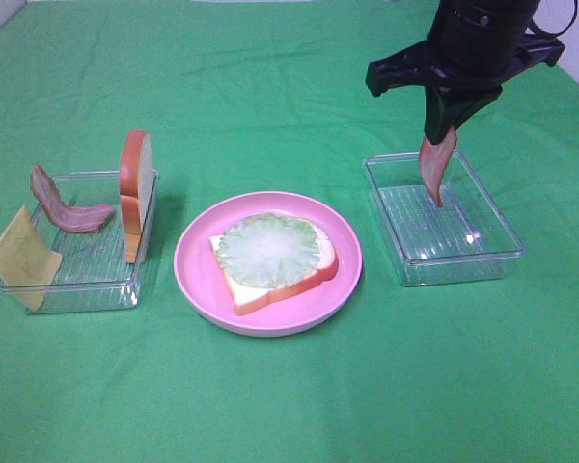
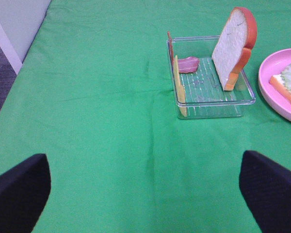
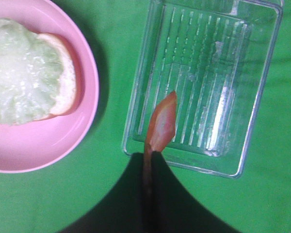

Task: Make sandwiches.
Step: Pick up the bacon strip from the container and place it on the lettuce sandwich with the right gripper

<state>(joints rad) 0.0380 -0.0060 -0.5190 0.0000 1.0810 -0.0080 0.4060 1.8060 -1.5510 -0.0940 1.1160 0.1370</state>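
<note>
A bread slice (image 1: 323,265) with a lettuce leaf (image 1: 270,248) on top lies on the pink plate (image 1: 198,265). My right gripper (image 1: 444,130) is shut on a bacon strip (image 1: 434,166) and holds it hanging above the right clear tray (image 1: 497,227); the strip (image 3: 161,122) also shows in the right wrist view. The left clear tray (image 1: 77,294) holds a second bread slice (image 1: 137,188) standing upright, another bacon strip (image 1: 68,207) and a yellow cheese slice (image 1: 22,258). My left gripper (image 2: 145,189) is open over bare cloth, well short of that tray (image 2: 208,104).
Green cloth (image 1: 289,395) covers the table. The right tray has nothing else in it. A grey floor strip (image 2: 0,82) marks the table edge in the left wrist view.
</note>
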